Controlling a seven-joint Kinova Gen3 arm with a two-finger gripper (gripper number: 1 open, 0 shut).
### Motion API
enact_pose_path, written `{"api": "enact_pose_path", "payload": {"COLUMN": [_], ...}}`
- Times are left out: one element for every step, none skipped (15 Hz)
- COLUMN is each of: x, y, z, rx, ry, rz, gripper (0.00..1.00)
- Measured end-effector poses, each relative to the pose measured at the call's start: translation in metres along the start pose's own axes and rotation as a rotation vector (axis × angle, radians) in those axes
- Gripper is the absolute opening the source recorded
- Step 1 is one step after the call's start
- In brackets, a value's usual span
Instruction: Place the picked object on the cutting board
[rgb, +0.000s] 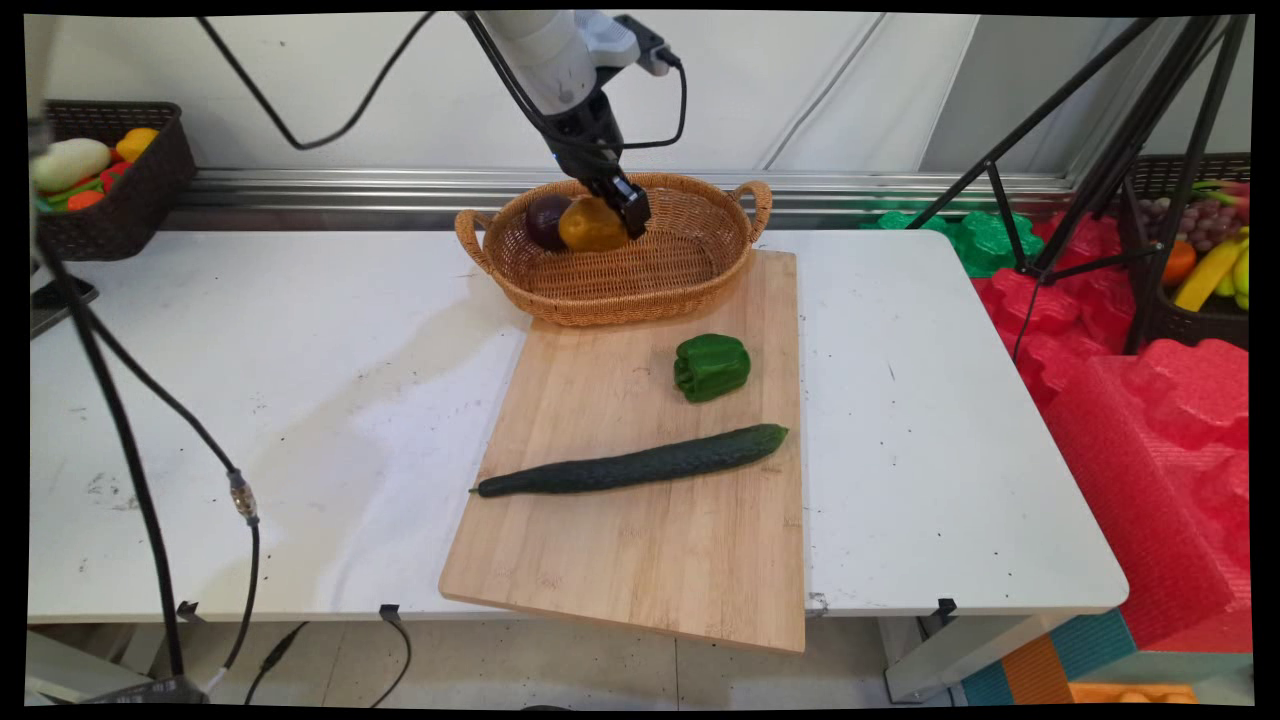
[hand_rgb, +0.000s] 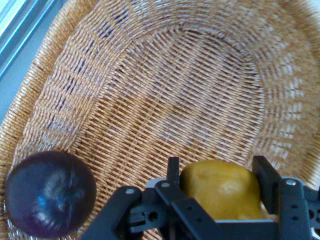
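Two round fruits sat inside the wicker basket (rgb: 640, 270) at the far side of the white surface (rgb: 250, 400): a dark purple plum (rgb: 546, 220) and, to its right in the main view, a yellow fruit (rgb: 590, 226) of a kind that could not be told. The gripper (rgb: 628, 212) reached down into the basket from above, and its jaws were closed on the yellow fruit; in the hand view one black finger (hand_rgb: 173, 172) stood on each side of it. In that view the yellow fruit (hand_rgb: 222, 190) was seen above the woven floor of the basket (hand_rgb: 165, 90), and the plum (hand_rgb: 49, 194) lay apart from it near the basket's wall. The basket's near edge rested on the far end of a wooden cutting board (rgb: 640, 530), which lay on the surface and overhung its near edge. On the board, a green bell pepper (rgb: 711, 367) lay near the right side, and a long dark green cucumber (rgb: 635, 466) lay across the middle, just nearer than the pepper and not touching it. A dark basket of toy produce (rgb: 100, 180) stood at the far left corner
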Motion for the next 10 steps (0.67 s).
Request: {"api": "enact_pose_path", "payload": {"x": [-0.002, -0.006, -0.011, -0.016, -0.025, -0.032, -0.037, -0.044, -0.052, -0.059], "y": [0.008, 0.018, 0.027, 0.036, 0.049, 0.059, 0.066, 0.074, 0.084, 0.092], "z": [-0.009, -0.018, -0.025, -0.032, -0.039, -0.043, -0.045, -0.048, -0.051, -0.053], "rx": [0.006, 0.009, 0.006, 0.001, -0.012, -0.024, -0.032, -0.044, -0.057, -0.070], "ry": [0.007, 0.011, 0.012, 0.009, 0.002, -0.005, -0.011, -0.019, -0.028, -0.036], "rz": [0.016, 0.033, 0.050, 0.072, 0.104, 0.130, 0.151, 0.185, 0.228, 0.270], "gripper": [0.00, 0.00, 0.00, 0.00, 0.00, 0.00, 0.00, 0.00, 0.00, 0.00]}}
